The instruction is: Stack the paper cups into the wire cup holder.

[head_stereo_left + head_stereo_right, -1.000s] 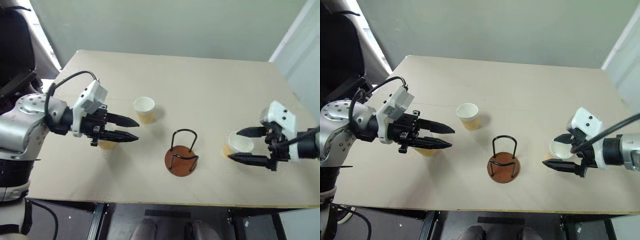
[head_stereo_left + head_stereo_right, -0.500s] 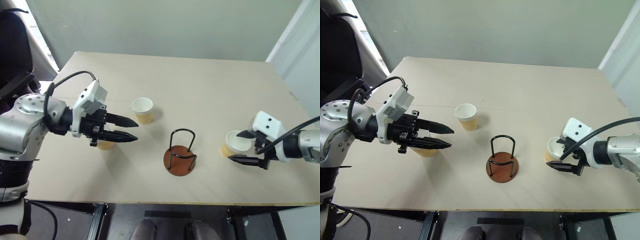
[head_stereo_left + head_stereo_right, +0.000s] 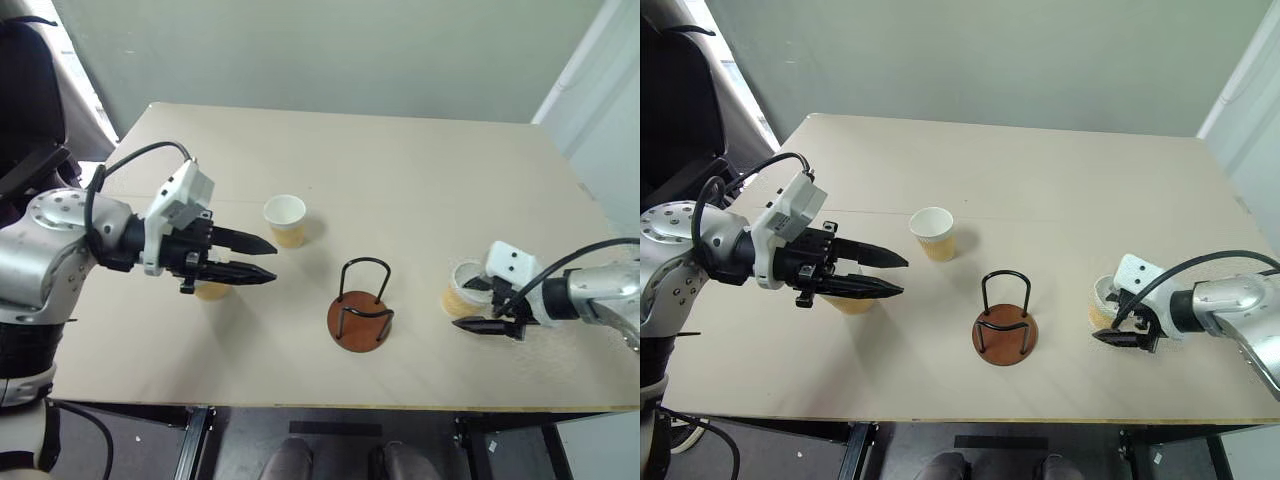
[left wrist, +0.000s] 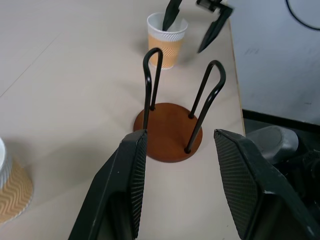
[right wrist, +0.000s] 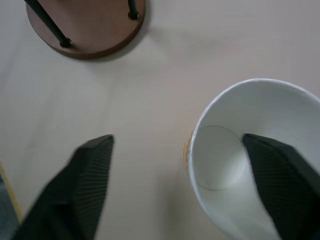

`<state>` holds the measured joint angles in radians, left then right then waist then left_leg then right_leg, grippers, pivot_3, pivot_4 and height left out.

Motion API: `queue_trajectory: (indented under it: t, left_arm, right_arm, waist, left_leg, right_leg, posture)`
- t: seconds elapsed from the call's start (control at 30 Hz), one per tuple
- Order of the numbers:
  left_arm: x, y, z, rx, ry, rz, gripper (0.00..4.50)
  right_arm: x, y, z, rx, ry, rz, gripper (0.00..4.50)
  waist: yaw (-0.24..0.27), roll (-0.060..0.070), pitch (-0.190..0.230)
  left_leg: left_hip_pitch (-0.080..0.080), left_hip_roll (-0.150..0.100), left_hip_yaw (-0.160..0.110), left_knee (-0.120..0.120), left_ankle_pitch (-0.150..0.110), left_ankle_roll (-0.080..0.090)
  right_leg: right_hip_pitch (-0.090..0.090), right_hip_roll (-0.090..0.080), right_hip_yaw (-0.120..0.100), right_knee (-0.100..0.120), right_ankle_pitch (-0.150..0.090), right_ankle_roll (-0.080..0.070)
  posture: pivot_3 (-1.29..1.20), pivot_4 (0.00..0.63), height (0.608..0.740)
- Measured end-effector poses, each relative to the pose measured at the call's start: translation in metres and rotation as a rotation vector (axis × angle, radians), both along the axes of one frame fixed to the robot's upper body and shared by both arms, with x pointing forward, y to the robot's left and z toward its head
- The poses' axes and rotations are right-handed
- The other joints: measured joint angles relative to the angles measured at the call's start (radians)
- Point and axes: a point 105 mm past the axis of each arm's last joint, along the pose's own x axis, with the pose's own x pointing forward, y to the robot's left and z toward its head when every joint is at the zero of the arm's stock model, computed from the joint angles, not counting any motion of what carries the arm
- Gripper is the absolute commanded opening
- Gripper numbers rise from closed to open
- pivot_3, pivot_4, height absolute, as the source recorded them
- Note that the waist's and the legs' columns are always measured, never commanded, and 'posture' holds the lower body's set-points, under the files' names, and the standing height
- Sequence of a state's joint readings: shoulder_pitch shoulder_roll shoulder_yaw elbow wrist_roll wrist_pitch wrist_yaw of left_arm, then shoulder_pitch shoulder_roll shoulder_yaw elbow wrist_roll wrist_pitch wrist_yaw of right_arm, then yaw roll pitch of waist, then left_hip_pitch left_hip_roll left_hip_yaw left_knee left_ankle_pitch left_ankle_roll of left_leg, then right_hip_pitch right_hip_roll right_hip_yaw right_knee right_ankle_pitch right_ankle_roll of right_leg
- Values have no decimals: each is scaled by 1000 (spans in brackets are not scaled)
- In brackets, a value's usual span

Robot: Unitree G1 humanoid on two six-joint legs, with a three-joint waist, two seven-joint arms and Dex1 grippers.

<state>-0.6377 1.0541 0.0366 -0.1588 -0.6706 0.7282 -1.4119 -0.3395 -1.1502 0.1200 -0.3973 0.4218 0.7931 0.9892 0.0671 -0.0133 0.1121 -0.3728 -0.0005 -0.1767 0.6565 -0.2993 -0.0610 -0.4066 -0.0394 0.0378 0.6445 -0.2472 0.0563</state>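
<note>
Near the table's front-right edge, the right gripper straddles a paper cup's wall, one finger inside, partly open. Pinch gently, avoiding crushing. The wire cup holder stands centre-front, empty.

Three paper cups stand on one table: one near the middle, one under the left arm, one at the right. One wire cup holder stands between them. Two grippers show: the left gripper and the right gripper.

Left end effector level, parted — right end effector lower, spread.
</note>
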Motion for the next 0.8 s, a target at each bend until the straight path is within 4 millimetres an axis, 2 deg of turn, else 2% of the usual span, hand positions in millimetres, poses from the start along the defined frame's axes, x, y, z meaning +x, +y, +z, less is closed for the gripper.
queue_trajectory:
  t: [0.23, 0.27, 0.37, 0.43, 0.5, 0.6, 0.73, 0.8]
  left_arm:
    - [0, 0, 0, -1, -2, 4, 2264]
    - [1, 0, 0, -1, -2, 5, 2264]
    - [1, 0, 0, -1, -4, 10, 2264]
    - [2, 0, 0, -1, -6, 14, 2264]
    - [2, 0, 0, -1, -7, 15, 2264]
    - [2, 1, 0, -2, -9, 18, 2264]
    - [2, 1, 0, -3, -13, 19, 2264]
    - [2, 1, 0, -4, -13, 20, 2264]
  right_arm:
    - [7, -3, -1, -32, -23, 17, 185]
    - [6, -2, -1, -33, -22, 23, 37]
    - [2, 0, 1, -21, -1, 57, 37]
    - [0, 2, 12, 9, -6, 76, 37]
    - [2, 6, 33, 64, -36, 90, 37]
    - [5, 18, 82, 148, -134, 137, 37]
    - [-4, 49, 155, 228, -321, 294, 37]
    - [-15, 69, 175, 277, -357, 401, 37]
  waist:
    - [0, 0, 0]
    - [1, 0, 0]
    - [1, 0, 0]
    - [1, 0, 0]
    - [0, 0, 0]
    - [-4, 0, 0]
    - [-8, 1, 1]
    - [-9, 1, 1]
  left_leg:
    - [0, 0, 0, 0, 0, 0]
    - [0, 0, 0, 0, 0, 0]
    - [-1, 0, 1, 0, 0, 0]
    - [-1, 0, 2, 0, 0, 0]
    - [-1, 0, 4, 0, 0, 0]
    - [0, 0, 8, 0, 0, 0]
    - [0, 1, 9, -2, 0, 0]
    - [0, 1, 9, -2, 0, 0]
  right_leg:
    - [0, 0, 0, 0, 0, 0]
    - [0, 0, 0, 0, 0, 0]
    - [0, 0, 0, 0, 0, 0]
    - [0, 0, 0, 0, 0, 0]
    - [0, 0, 0, 0, 0, 0]
    - [-1, 1, 0, 0, 0, 0]
    - [-2, 2, 1, 0, 0, 0]
    - [-2, 2, 1, 0, 0, 0]
  posture:
    - [0, 150, 740]
    - [0, 150, 740]
    - [0, 150, 740]
    - [0, 150, 740]
    - [0, 150, 740]
    - [0, 150, 740]
    - [0, 150, 740]
    - [0, 150, 740]
